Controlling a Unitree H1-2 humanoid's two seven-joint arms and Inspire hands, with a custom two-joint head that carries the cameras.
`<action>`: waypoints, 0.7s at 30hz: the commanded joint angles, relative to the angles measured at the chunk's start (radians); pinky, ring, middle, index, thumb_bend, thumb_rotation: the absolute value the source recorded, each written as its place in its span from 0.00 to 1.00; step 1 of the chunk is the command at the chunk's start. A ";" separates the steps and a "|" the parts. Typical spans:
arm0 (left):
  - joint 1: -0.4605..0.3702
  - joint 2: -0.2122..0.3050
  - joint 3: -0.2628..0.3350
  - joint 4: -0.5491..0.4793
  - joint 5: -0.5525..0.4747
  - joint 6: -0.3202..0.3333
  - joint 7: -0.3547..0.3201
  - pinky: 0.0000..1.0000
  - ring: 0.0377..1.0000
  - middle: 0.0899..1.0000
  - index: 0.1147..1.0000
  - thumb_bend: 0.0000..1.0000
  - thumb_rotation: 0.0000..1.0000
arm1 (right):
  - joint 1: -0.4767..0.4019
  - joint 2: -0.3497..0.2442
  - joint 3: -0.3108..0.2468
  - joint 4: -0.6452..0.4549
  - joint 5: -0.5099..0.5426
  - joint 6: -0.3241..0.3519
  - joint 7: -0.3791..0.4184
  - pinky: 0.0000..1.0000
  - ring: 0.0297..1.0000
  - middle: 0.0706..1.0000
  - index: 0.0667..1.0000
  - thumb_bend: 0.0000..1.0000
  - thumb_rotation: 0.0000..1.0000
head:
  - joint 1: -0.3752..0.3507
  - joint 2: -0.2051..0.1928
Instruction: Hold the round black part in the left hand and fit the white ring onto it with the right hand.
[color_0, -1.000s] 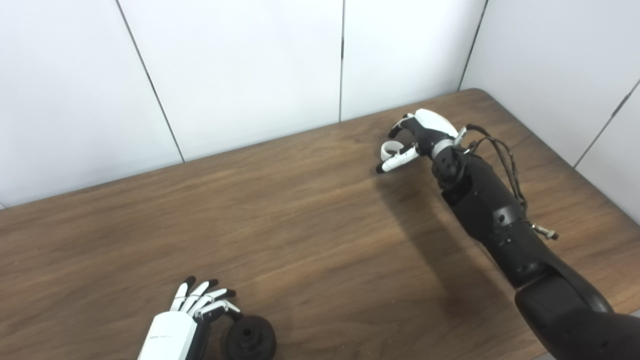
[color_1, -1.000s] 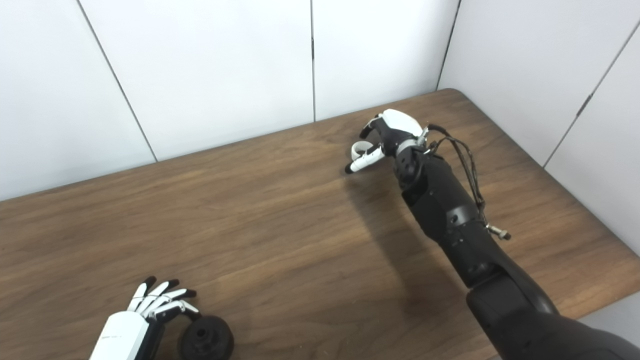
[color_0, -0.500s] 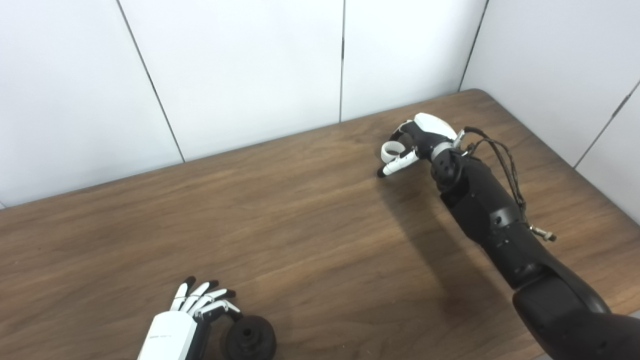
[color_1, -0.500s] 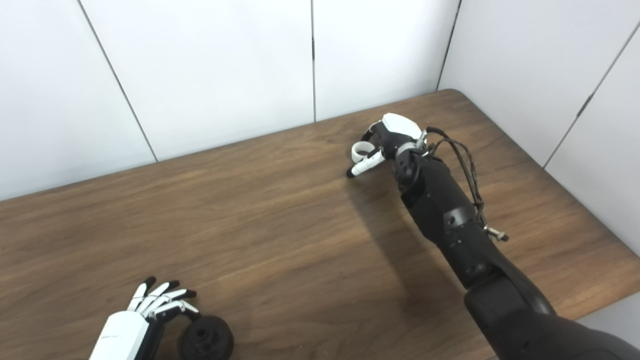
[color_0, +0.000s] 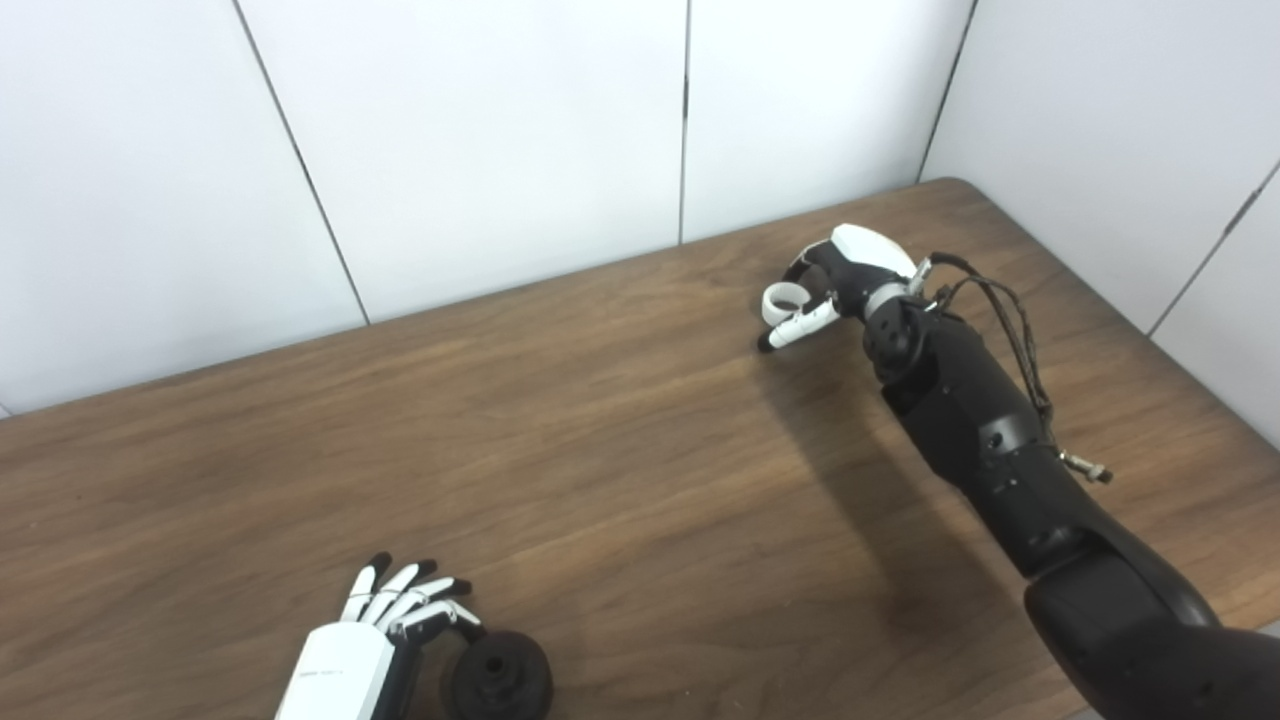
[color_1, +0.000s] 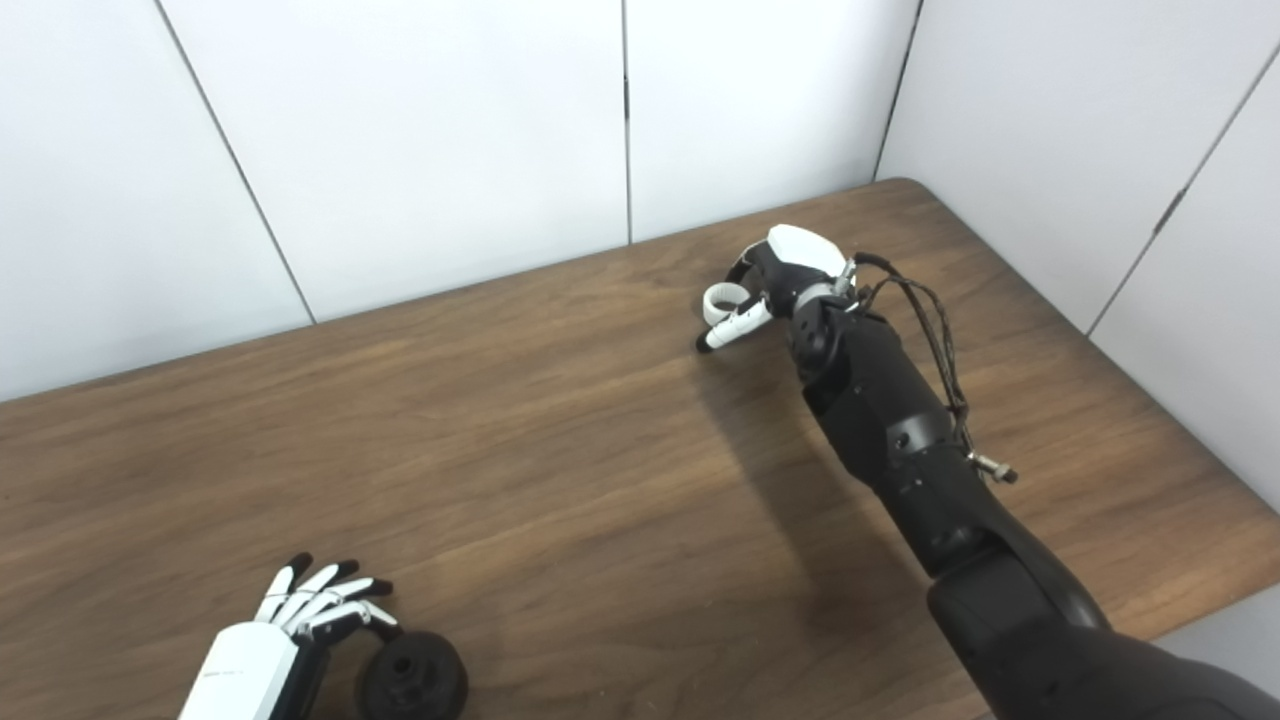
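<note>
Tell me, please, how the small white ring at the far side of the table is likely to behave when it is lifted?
The small white plastic-looking ring probably weighs very little, being thin and hollow. It keeps its round shape between the fingers of the right robot hand, so it seems stiff. Its smooth surface and curved band could let it slip or roll away on the brown wooden table if dropped.

The black part (color_0: 498, 677) is held over the tabletop (color_0: 600, 470) at its near left edge, in the left robot hand (color_0: 375, 640). The ring (color_0: 783, 297) lies far right (at the right robot hand (color_0: 835, 280)), well apart.
</note>
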 joint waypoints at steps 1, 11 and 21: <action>0.021 0.017 0.003 -0.003 0.033 0.018 -0.024 1.00 0.88 0.76 0.42 0.52 0.05 | -0.051 -0.025 -0.008 -0.014 -0.006 0.000 -0.021 1.00 0.98 0.90 0.63 0.87 0.33 | 0.001 0.003; 0.025 0.010 0.004 -0.010 0.037 0.018 -0.022 1.00 0.88 0.75 0.42 0.52 0.05 | -0.035 -0.007 -0.047 0.007 0.110 -0.040 -0.140 1.00 0.96 0.83 0.45 0.53 0.14 | 0.001 0.006; 0.026 0.008 0.004 -0.012 0.042 0.015 -0.022 1.00 0.88 0.75 0.42 0.52 0.05 | -0.014 -0.028 -0.018 -0.011 0.156 -0.043 -0.168 1.00 0.97 0.83 0.45 0.52 0.13 | -0.002 0.008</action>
